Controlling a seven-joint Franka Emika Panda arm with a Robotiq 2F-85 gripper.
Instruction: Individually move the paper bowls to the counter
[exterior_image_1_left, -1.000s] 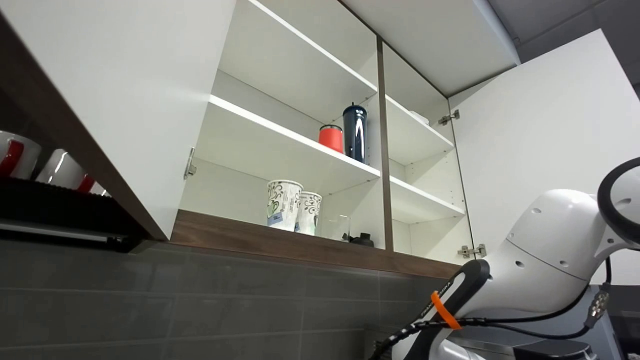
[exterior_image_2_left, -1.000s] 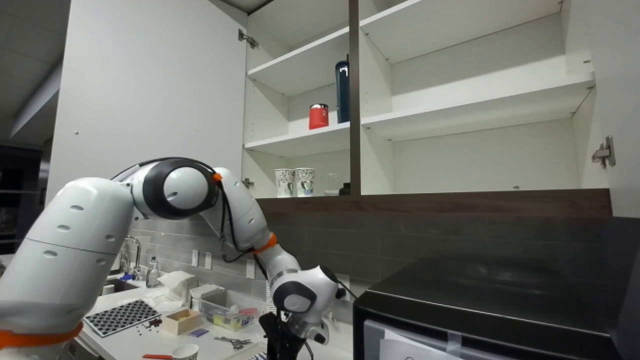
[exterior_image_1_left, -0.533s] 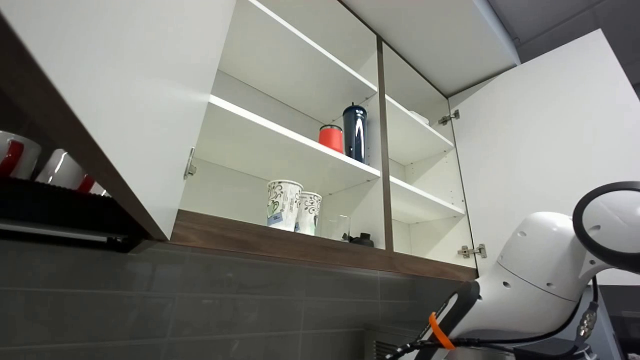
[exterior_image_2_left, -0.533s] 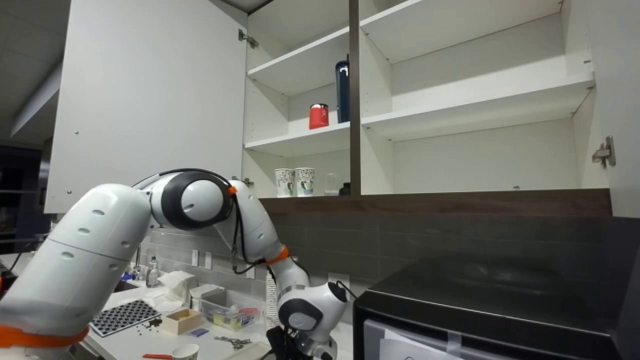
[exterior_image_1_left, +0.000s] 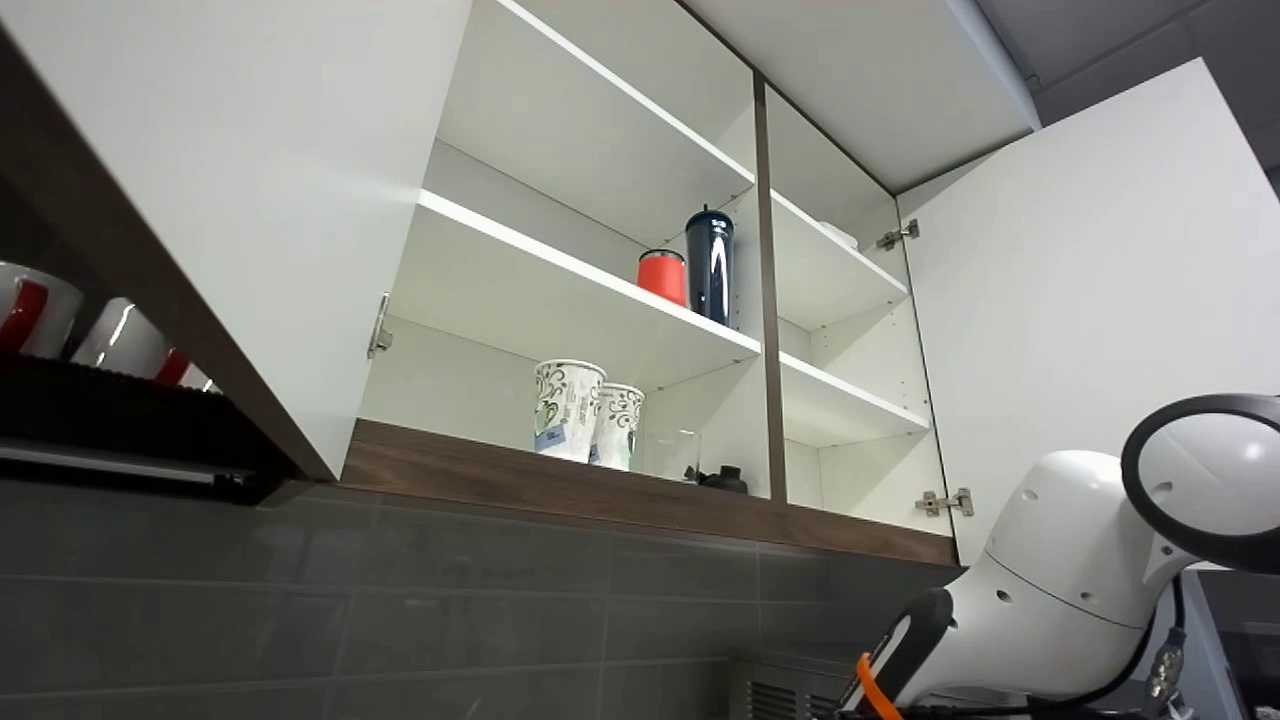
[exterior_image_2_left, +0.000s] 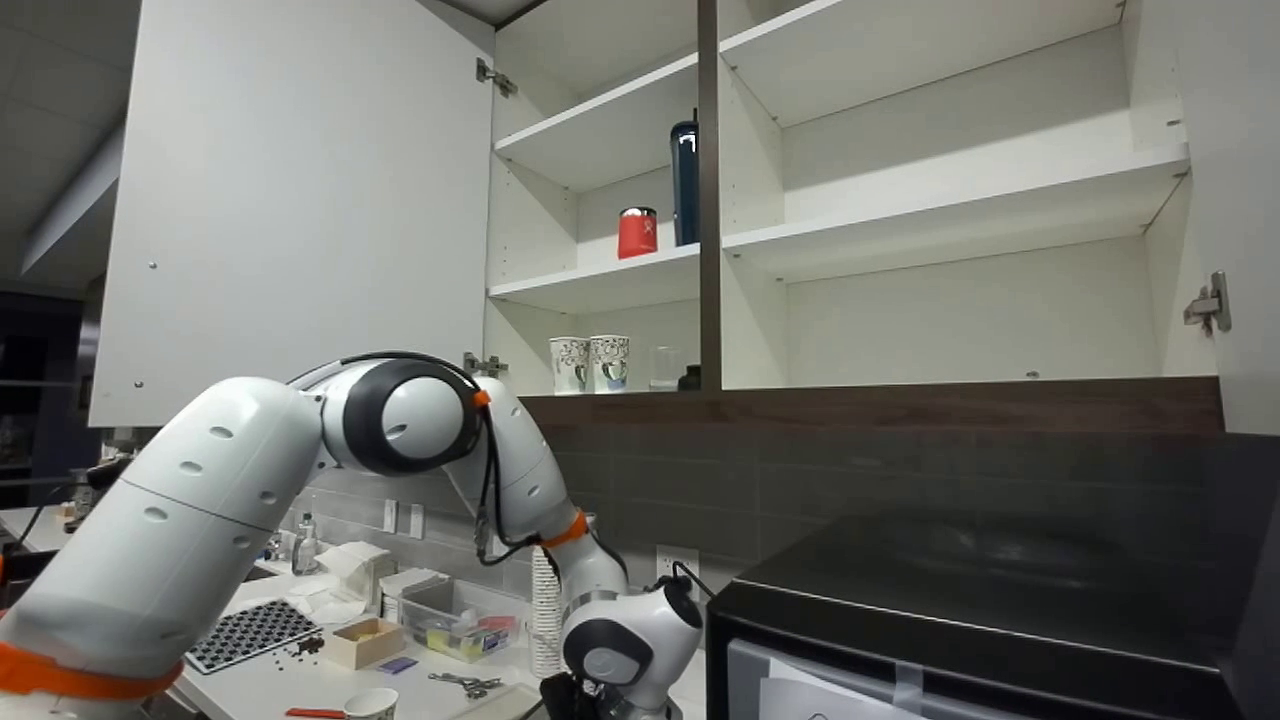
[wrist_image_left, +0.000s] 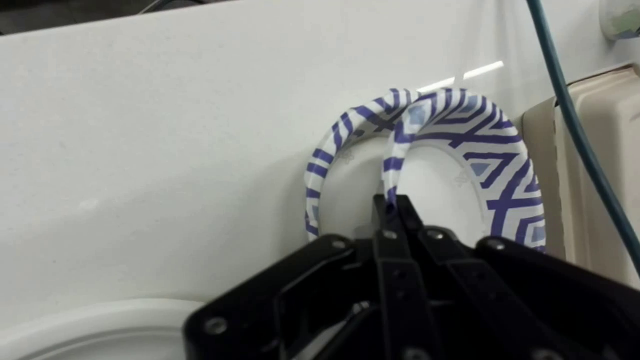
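Observation:
In the wrist view my gripper (wrist_image_left: 392, 202) is shut on the rim of a paper bowl (wrist_image_left: 440, 185), which has a purple and white pattern inside and a whitish base. The held bowl overlaps a second patterned paper bowl (wrist_image_left: 322, 160) on the white counter (wrist_image_left: 150, 125). Whether the held bowl is lifted clear of it, I cannot tell. The lower parts of both bowls are hidden behind the fingers. In an exterior view the arm's wrist (exterior_image_2_left: 610, 650) and a piece of the black gripper show, low at the frame's bottom edge; the bowls are out of view there.
Beside the bowls are a beige box (wrist_image_left: 600, 150) and a teal cable (wrist_image_left: 575, 125). A plain white round rim (wrist_image_left: 115, 322) lies at the lower left. A cup stack (exterior_image_2_left: 546, 610) and a black appliance (exterior_image_2_left: 960, 590) flank the wrist. The open cabinet holds patterned cups (exterior_image_1_left: 567, 410).
The arm has come down and shifted rightward in an exterior view, and the gripper has sunk mostly below the frame. The cabinet and its contents have not moved.

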